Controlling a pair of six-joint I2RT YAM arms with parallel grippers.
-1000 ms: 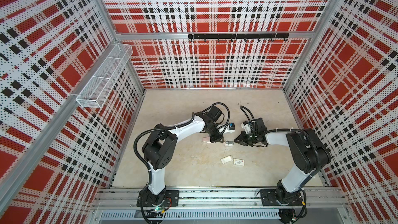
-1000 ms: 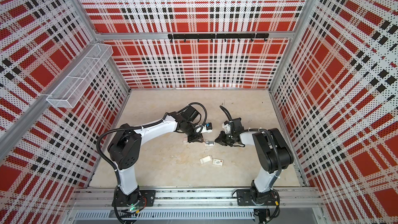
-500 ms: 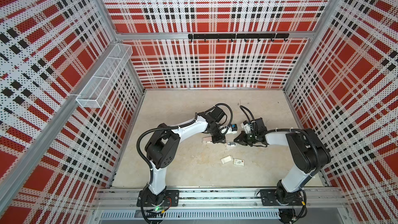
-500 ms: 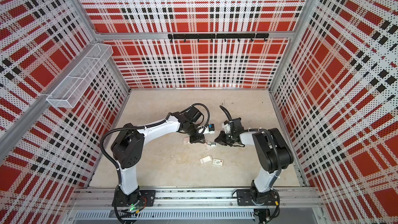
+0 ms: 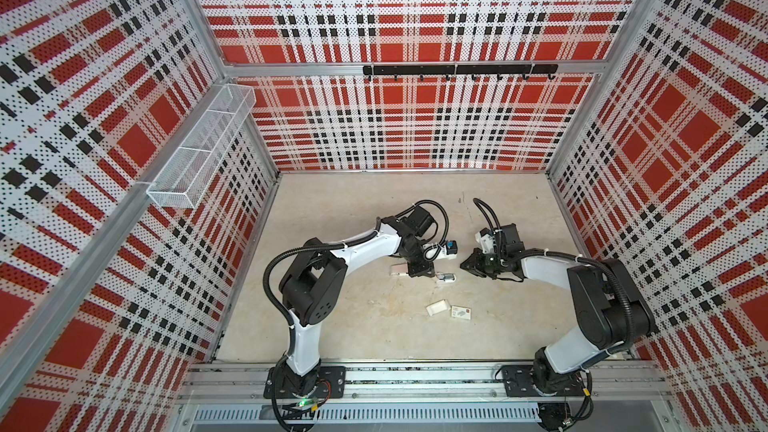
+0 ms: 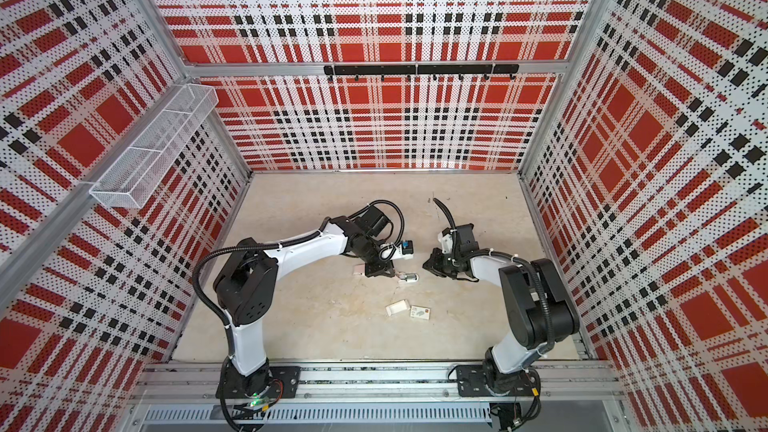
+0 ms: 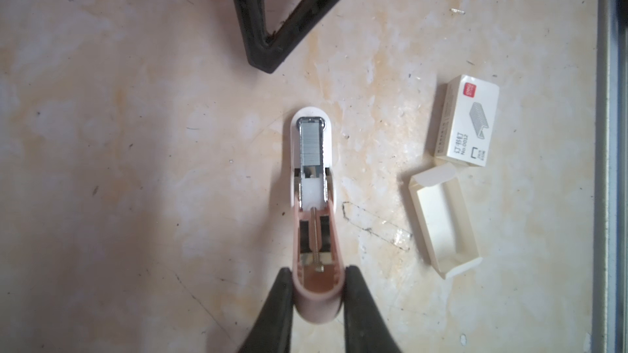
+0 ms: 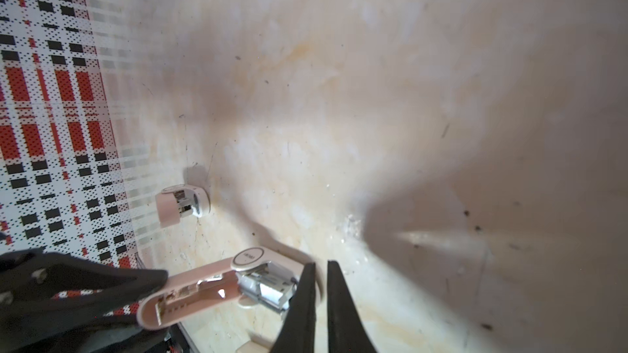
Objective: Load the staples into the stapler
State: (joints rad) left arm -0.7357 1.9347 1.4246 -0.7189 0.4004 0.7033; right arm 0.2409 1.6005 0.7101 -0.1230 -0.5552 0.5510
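Note:
The pale pink stapler (image 7: 316, 303) lies opened out on the floor. My left gripper (image 7: 317, 269) is shut on the rounded end of its lid. The staples (image 7: 310, 144), a silvery strip, sit in the front of its metal channel. In the right wrist view my right gripper (image 8: 319, 276) is shut with nothing in it. One finger (image 8: 302, 300) stands right in front of the stapler's (image 8: 204, 276) metal nose. In both top views the two grippers (image 5: 419, 272) (image 5: 463, 265) are apart at mid-floor, with the stapler's nose between them.
A second pink stapler (image 8: 181, 203) (image 5: 399, 270) lies just left of the left gripper. The empty white tray (image 7: 441, 219) (image 5: 438, 307) and printed sleeve (image 7: 469, 123) (image 5: 461, 312) lie nearer the front rail. A wire basket (image 5: 199, 155) hangs on the left wall.
My left arm has shifted a little to the right, toward the right gripper. The right arm has moved a little to the right.

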